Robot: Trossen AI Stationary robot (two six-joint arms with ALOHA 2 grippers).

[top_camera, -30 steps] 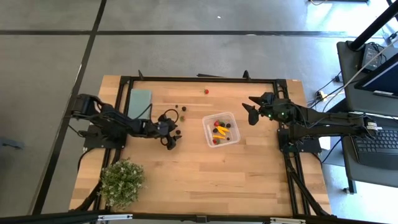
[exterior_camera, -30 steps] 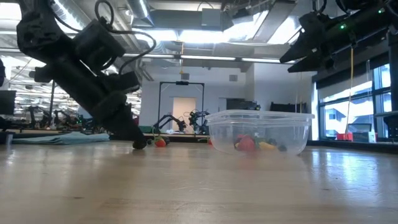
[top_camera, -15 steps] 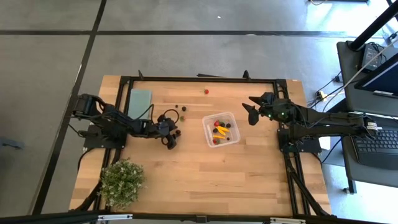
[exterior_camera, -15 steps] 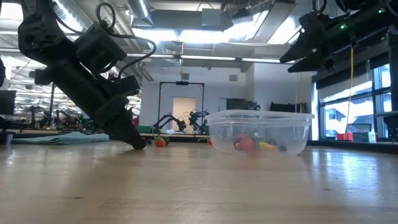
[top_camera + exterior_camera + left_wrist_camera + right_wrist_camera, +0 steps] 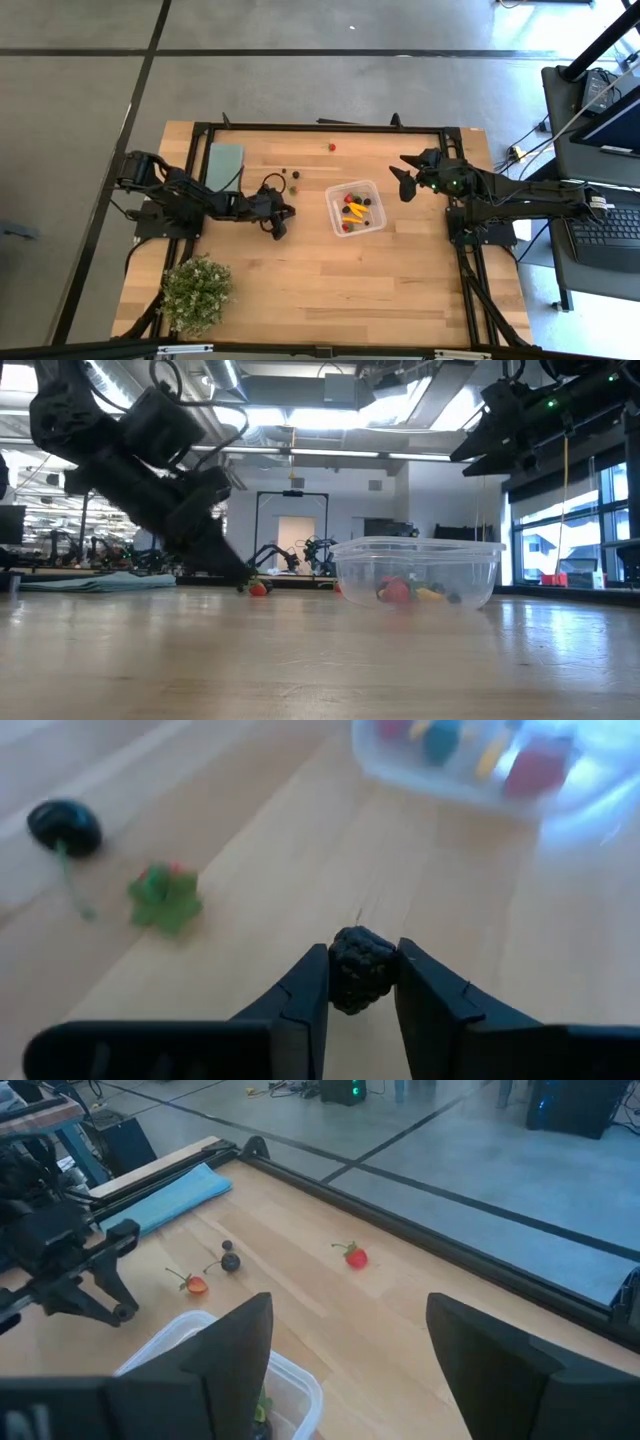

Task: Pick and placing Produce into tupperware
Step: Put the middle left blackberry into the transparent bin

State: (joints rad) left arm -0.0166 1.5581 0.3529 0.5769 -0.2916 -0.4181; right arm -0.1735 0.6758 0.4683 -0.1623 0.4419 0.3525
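Observation:
My left gripper [image 5: 282,216] is shut on a dark, bumpy berry [image 5: 362,968], left of the clear square tupperware [image 5: 356,207]. The tupperware holds several red, orange-yellow and dark pieces and shows in the low view [image 5: 418,570]. Loose produce lies on the wood: a green-topped strawberry [image 5: 165,900], a dark round piece with a stem [image 5: 64,825], small dark bits [image 5: 296,175] and a red piece [image 5: 331,146] near the far edge. My right gripper [image 5: 404,184] hangs open and empty above the table, right of the tupperware. My left gripper pinches the dark berry by its two opposite sides [image 5: 342,972] between its two fingertips [image 5: 312,982]. The fingers slant down from the table's left. The berry sits close to the tabletop; whether it is clear of the wood, I cannot tell.
A flat teal rectangle [image 5: 225,163] lies at the far left and a bushy potted plant [image 5: 196,292] stands at the near left corner. A black frame rail [image 5: 320,127] runs along the far edge. Bare wood stretches along the near side of the table.
My left gripper has moved a little toward the table's right edge, toward the tupperware, and its arm lies flatter in the low view than before.

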